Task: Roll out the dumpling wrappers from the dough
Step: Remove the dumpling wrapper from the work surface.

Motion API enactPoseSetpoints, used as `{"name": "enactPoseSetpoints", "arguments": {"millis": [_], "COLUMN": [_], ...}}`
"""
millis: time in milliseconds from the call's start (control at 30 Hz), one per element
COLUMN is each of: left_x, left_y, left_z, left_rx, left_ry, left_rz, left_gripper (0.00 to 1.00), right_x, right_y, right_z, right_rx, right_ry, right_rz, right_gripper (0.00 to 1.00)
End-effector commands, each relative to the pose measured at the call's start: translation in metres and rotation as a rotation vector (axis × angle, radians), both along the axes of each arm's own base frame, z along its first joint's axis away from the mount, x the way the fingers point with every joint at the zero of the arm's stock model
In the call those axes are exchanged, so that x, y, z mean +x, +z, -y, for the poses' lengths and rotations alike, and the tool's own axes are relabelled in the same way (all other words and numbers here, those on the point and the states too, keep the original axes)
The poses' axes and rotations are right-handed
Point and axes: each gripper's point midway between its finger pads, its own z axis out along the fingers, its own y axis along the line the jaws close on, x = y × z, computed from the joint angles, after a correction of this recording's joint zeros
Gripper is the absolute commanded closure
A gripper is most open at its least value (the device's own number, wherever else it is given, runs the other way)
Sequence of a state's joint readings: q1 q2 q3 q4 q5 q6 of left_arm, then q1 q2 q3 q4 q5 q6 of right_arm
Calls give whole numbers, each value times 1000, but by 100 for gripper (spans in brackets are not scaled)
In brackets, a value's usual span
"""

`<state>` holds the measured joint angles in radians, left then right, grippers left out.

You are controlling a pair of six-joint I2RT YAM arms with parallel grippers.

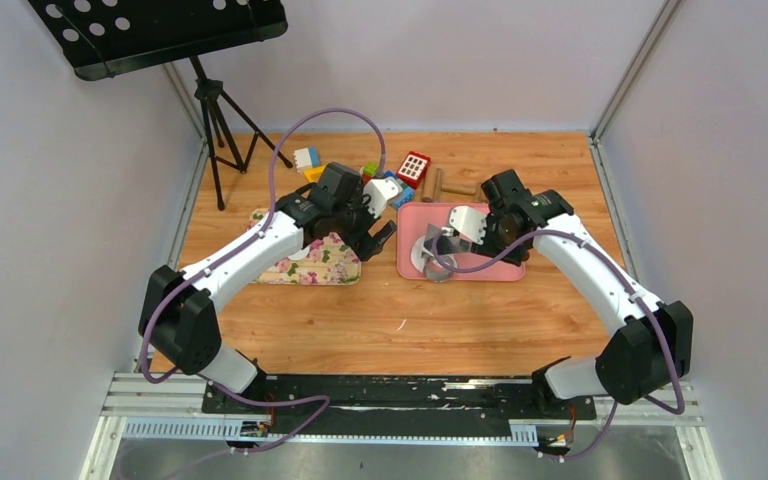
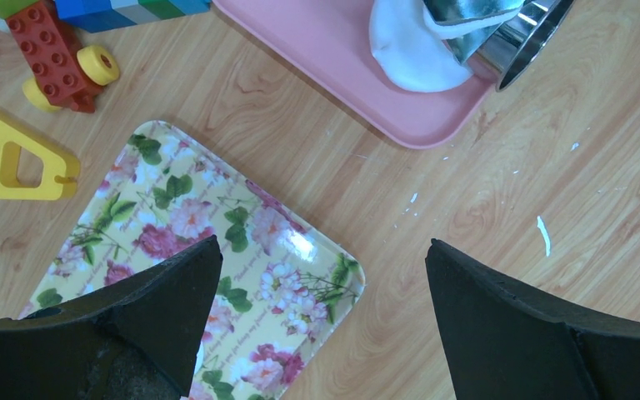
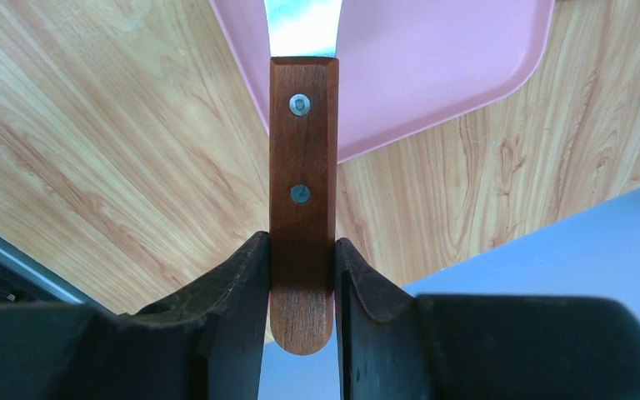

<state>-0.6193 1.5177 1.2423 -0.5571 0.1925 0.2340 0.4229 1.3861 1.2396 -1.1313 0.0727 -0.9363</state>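
From above, both bent arms reach forward, the left gripper (image 1: 380,238) over a floral tray (image 1: 330,262) corner, the right gripper (image 1: 470,232) over a pink tray (image 1: 410,225). Left wrist: jaws wide apart; the dough (image 2: 412,54), a flat white patch, lies ahead-right on the pink tray, its long axis hidden. Right wrist: fingers (image 3: 229,287) clamp a wooden-handled scraper (image 3: 302,150) pointing straight ahead.

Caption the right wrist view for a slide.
Right gripper, jaws shut on a wooden-handled metal spatula whose blade reaches over the pink tray on the wooden table.
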Motion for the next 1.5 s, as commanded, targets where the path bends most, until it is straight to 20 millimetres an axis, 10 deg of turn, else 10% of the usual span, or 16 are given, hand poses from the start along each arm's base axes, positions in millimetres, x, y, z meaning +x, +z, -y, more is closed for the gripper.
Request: {"name": "enactPoseSetpoints", "arguments": {"millis": [0, 633, 1467], "left_x": [7, 8, 9], "left_y": [8, 9, 8], "left_z": [3, 3, 1], "left_rx": [-16, -13, -5], "left_ry": [1, 4, 8], "left_rz": [29, 33, 36], "left_gripper": [0, 0, 0], "right_x": [4, -56, -6], "right_y": [15, 14, 37], "right_z": [-5, -15, -9], "right_rx": [25, 163, 136], "right_ry": [-5, 147, 5], "right_rz": [47, -58, 155], "right_gripper": [100, 100, 100]}}
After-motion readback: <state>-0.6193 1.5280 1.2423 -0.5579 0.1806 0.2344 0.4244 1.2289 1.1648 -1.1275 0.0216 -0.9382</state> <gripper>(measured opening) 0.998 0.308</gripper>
